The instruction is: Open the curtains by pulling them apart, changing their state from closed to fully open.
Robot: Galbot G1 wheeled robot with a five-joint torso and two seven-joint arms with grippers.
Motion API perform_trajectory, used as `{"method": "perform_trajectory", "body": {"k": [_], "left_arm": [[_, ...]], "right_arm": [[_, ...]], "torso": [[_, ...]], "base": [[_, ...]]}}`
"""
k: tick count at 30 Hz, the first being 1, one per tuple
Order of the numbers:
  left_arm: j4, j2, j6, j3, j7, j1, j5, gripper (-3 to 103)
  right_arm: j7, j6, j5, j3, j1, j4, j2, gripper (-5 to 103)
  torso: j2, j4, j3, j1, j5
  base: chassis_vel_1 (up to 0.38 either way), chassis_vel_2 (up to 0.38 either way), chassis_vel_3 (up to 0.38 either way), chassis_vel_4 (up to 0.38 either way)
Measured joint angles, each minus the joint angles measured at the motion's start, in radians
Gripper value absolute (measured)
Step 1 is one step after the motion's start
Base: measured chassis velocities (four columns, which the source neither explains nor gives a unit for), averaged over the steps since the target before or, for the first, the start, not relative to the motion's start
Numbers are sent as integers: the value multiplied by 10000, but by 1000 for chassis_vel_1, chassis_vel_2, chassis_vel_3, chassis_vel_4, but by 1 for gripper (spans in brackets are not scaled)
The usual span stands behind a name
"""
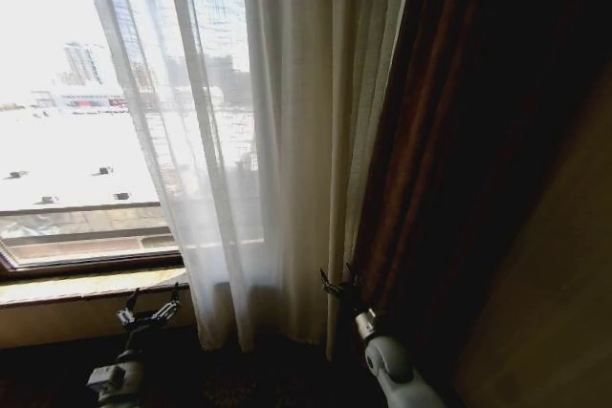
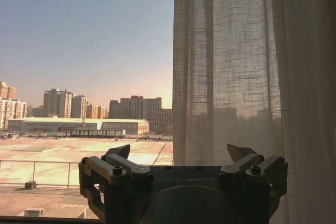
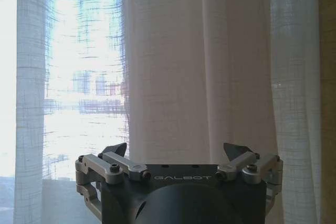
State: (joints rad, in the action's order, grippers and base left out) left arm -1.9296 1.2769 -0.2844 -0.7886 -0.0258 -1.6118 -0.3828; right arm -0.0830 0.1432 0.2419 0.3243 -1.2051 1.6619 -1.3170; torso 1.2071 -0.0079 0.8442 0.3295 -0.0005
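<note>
Fingers of your left gripper point(image 2: 178, 157) spread wide, holding nothing, low before the bare window point(image 1: 67, 93), right gripper point(image 3: 176, 153) equally open and empty, facing the sheer white pleated curtains point(image 1: 277, 140) bunched beside the dark brown drape point(image 1: 459, 140), "GALBOT" embossed on both wrists.

Dark floor point(image 1: 258, 379) (dim) meets the curtains' point(image 1: 287, 188) hem.

Dark hand point(image 3: 176, 153), silver links, "GALBOT" mark.
</note>
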Motion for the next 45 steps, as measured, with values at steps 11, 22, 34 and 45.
{"method": "perform_trajectory", "body": {"k": [11, 22, 34, 45], "left_arm": [[0, 0, 0, 0, 0, 0, 0, 100], [0, 0, 0, 0, -1, 0, 0, 100], [0, -2, 0, -6, -8, 0, 0, 100], [0, 2, 0, 3, -3, 0, 0, 100]], "right_arm": [[-341, 320, 235, 67, 13, -10, 135, 100], [-631, 335, 168, 12, 151, -278, 58, 100], [-1178, 966, 294, -122, 652, -881, -184, 100], [-1456, 832, 473, -366, 824, -1007, -385, 100]], "torso": [[0, -2, 0, -1, 2], [0, 0, 0, -1, -1], [0, 0, 0, -1, -5], [1, -4, 0, -2, 2]], "base": [[329, 330, -332, -331], [359, 350, -365, -353], [276, 269, -278, -277], [-55, 9, 61, -21]]}}
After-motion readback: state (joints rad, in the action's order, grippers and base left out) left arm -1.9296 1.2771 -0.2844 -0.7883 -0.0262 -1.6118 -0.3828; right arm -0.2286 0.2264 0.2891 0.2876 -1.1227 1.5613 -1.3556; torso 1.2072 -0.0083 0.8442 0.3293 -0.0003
